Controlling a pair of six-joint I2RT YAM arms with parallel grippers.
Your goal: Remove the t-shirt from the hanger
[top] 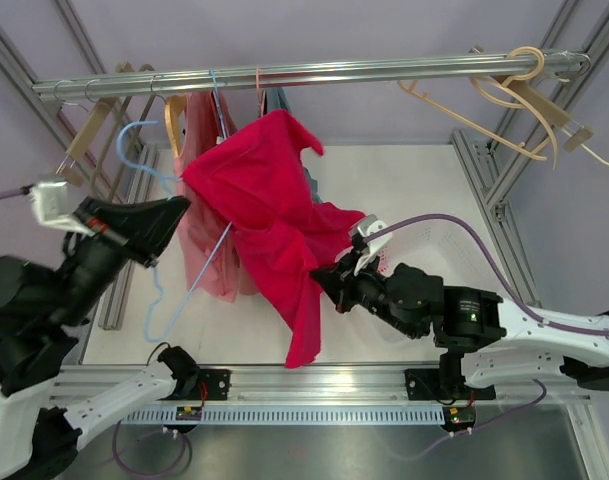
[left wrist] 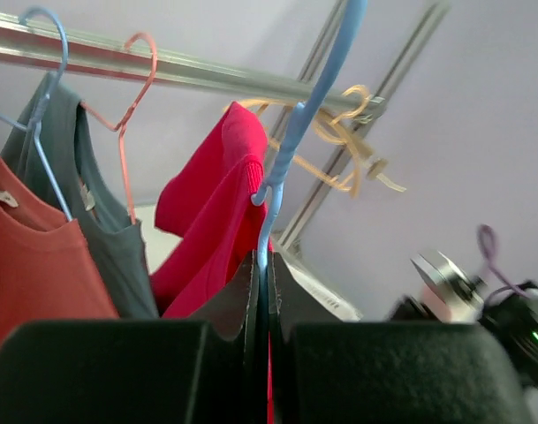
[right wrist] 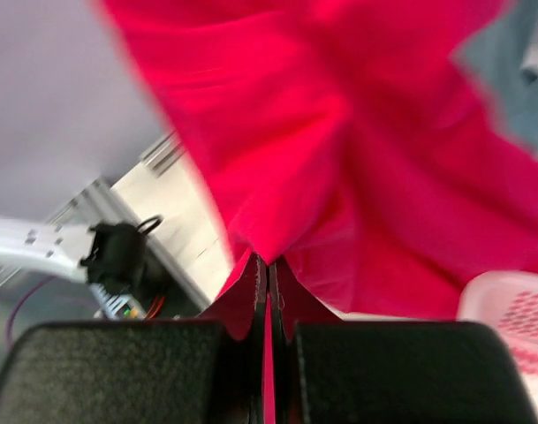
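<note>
Left wrist view: we see left tool [left wrist: 261, 262] clenched on the blue hanger [left wrist: 291, 141]; right wrist view: right tool [right wrist: 267, 265] pinches the red t-shirt [right wrist: 357, 132].

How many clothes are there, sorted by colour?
Bright red t-shirt: 1
Salmon-pink shirt: 1
Dark grey shirt: 1
Total: 3

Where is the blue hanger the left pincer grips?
Top view, left of centre, below the rail: blue hanger in the left pincer, red t-shirt on its right.
</note>
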